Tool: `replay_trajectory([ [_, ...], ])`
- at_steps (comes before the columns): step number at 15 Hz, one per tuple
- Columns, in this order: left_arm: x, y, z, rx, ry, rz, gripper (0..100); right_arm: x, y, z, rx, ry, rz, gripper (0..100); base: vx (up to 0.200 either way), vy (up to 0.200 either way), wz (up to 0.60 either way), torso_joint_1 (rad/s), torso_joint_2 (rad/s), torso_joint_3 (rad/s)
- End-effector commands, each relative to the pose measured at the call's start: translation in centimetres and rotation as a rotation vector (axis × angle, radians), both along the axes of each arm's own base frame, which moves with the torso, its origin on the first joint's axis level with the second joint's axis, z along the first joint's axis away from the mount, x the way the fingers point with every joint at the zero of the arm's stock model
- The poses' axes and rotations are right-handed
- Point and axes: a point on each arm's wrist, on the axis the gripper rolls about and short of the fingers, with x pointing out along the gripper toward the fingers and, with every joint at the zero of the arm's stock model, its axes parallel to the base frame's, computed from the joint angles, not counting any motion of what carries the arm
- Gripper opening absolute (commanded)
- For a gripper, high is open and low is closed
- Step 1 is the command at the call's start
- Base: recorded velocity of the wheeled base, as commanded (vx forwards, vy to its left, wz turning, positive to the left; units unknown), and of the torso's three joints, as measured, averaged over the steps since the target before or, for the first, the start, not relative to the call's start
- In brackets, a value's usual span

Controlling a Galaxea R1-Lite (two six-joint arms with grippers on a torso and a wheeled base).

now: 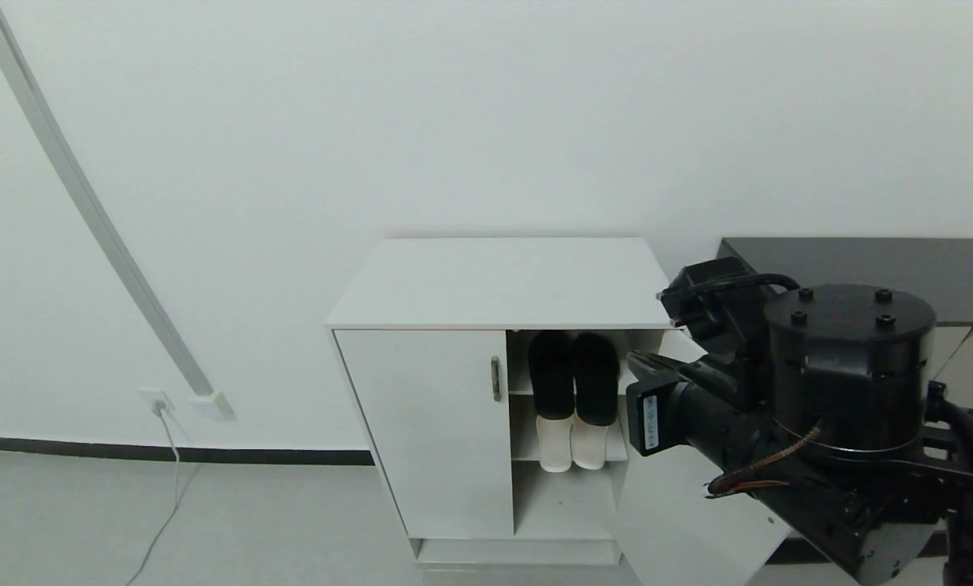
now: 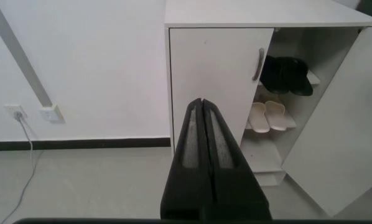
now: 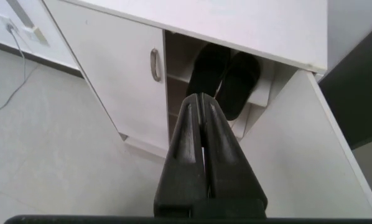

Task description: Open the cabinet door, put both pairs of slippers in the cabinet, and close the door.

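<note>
The white cabinet stands against the wall with its left door closed and its right door swung open. Inside, a black pair of slippers stands on the upper shelf and a white pair of slippers on the shelf below. My right arm is in front of the open door's top edge. My right gripper is shut and empty, pointing at the black slippers. My left gripper is shut and empty, some way off from the closed door.
A dark table stands right of the cabinet. A wall socket with a cable trailing to the floor and a slanted conduit are at the left. Open grey floor lies left of and before the cabinet.
</note>
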Motion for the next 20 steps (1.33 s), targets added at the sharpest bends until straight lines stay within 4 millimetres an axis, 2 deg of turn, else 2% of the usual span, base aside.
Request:
replay_trajectory([
  [1,0.0,0.0,0.0,0.0,0.001,0.0,0,0.0,0.0,0.0,0.0,0.0,-0.001,0,0.0,0.0,0.0,0.0,0.0,0.0],
  [2,0.0,0.0,0.0,0.0,0.001,0.0,0,0.0,0.0,0.0,0.0,0.0,-0.001,0,0.0,0.0,0.0,0.0,0.0,0.0],
  [8,0.0,0.0,0.0,0.0,0.001,0.0,0,0.6,-0.3,-0.1,-0.001,0.001,-0.021,0,0.0,0.0,-0.6,0.003,0.0,0.002],
  [10,0.0,0.0,0.0,0.0,0.001,0.0,0,1.4,-0.8,-0.2,-0.012,0.003,-0.053,0,0.0,0.0,0.0,0.0,0.0,0.0],
  [14,0.0,0.0,0.0,0.0,0.001,0.0,0,1.9,-0.9,-0.7,-0.023,0.012,-0.067,0,0.0,0.0,0.0,0.0,0.0,0.0],
  [20,0.0,0.0,0.0,0.0,0.001,0.0,0,2.1,-1.1,-0.7,-0.023,0.012,-0.077,0,-0.2,0.0,0.0,0.0,0.0,0.0],
])
